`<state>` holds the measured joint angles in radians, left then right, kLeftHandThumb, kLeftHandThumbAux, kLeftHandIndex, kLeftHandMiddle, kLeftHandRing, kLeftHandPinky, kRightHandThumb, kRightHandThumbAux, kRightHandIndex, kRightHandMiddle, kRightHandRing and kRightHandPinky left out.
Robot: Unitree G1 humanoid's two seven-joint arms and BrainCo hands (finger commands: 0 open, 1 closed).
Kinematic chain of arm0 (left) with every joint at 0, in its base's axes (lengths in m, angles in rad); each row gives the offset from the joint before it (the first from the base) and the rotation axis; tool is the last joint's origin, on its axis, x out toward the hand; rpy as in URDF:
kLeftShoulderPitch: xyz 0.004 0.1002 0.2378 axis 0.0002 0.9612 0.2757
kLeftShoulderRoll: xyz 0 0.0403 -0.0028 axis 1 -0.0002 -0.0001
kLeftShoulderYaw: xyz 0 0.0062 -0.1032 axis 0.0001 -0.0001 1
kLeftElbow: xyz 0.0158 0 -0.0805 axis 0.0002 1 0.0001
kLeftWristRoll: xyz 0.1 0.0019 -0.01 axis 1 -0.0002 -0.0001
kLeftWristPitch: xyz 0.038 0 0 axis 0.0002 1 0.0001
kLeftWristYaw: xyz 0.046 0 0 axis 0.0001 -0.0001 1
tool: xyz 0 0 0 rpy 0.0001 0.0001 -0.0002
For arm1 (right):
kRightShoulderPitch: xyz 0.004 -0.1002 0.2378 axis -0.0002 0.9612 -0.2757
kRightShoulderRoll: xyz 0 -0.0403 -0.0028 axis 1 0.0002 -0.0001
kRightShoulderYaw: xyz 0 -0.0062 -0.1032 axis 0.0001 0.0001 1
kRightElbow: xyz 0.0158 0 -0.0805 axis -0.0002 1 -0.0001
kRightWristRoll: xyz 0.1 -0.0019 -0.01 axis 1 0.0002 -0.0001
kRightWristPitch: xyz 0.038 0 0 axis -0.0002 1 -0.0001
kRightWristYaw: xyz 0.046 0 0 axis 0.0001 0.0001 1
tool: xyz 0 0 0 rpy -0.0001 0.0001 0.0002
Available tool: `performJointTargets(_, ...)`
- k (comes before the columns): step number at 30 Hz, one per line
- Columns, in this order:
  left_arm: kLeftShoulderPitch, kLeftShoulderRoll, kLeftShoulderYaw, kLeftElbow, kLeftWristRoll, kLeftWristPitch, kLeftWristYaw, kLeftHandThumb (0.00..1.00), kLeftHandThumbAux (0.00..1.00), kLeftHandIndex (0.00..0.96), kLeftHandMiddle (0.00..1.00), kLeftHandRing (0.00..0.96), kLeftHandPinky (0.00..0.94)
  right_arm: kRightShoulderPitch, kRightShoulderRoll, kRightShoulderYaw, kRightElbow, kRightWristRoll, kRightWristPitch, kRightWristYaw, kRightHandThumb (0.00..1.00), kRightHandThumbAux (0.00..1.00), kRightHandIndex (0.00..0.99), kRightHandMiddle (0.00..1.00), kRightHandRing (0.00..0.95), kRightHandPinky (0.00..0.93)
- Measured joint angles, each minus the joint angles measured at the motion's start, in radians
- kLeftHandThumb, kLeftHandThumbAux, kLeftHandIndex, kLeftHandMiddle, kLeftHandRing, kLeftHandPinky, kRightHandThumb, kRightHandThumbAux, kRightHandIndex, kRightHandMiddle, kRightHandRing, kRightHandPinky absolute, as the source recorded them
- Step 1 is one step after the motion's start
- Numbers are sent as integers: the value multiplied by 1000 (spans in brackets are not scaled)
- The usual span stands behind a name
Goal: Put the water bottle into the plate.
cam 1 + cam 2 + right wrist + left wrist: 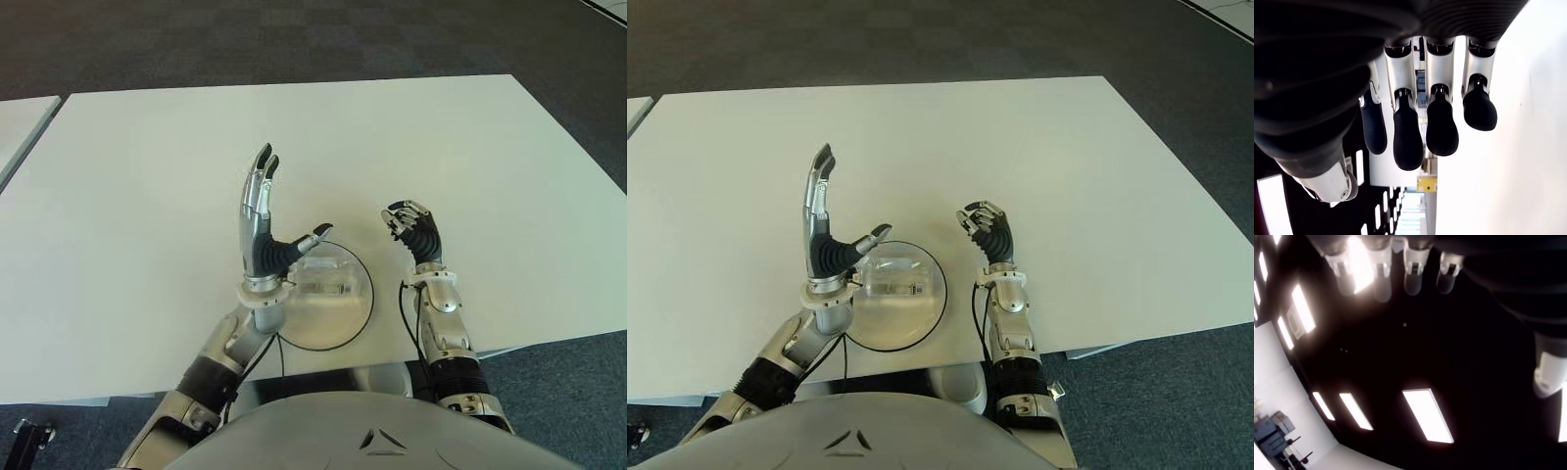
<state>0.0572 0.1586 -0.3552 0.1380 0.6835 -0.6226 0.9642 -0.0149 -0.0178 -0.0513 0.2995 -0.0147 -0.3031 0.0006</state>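
Water bottle (323, 282) lies in the plate (361, 313) right beside the left hand (263, 225), fingers spread wide, holding nothing; right hand (415, 230) curled, empty.

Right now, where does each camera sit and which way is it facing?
Left eye: on the head, looking down at the table; raised left hand, curled right hand.
Right eye: beside it, sharing the water bottle lying in the plate.
Left wrist: faces the ceiling lights; fingers extended.
Right wrist: sees its own curled fingers.
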Motion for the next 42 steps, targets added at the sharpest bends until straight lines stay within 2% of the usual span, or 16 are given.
performJointTargets(4,62,7,42,-34,-139,-28,-105,71,534,0,0,0,0,2,-2,-2,-1,0,0,-6,710,725,437,703,718,746)
performJointTargets(8,92,7,84,-51,-305,-46,-218,91,546,0,0,0,0,2,-6,-3,-2,0,0,-6,710,724,437,702,718,741)
performJointTargets(15,100,-2,161,-80,-604,-54,-404,44,588,0,0,0,0,1,-3,1,-2,0,1,0,710,724,438,702,713,735)
performJointTargets(21,157,-16,234,-92,-819,-37,-569,5,634,37,4,0,0,1,-3,2,-1,-1,1,-3,711,723,438,701,711,734)
performJointTargets(24,184,-22,263,-99,-864,-9,-627,2,646,56,12,0,1,1,-4,2,-1,-2,1,-5,711,724,438,701,711,735)
performJointTargets(33,207,-52,336,-118,-913,52,-754,24,802,82,35,6,74,0,-5,3,-1,-1,3,-3,711,724,438,704,714,736)
performJointTargets(36,207,-64,360,-114,-920,66,-774,64,808,90,42,25,118,0,-5,3,1,0,3,0,711,724,437,704,715,738)
performJointTargets(38,207,-75,377,-109,-916,78,-779,109,787,114,69,76,187,0,-5,3,2,0,3,3,711,724,437,703,714,734)
performJointTargets(42,209,-94,394,-107,-882,97,-779,122,745,143,105,133,245,1,-4,3,4,0,3,5,710,724,437,701,711,728)
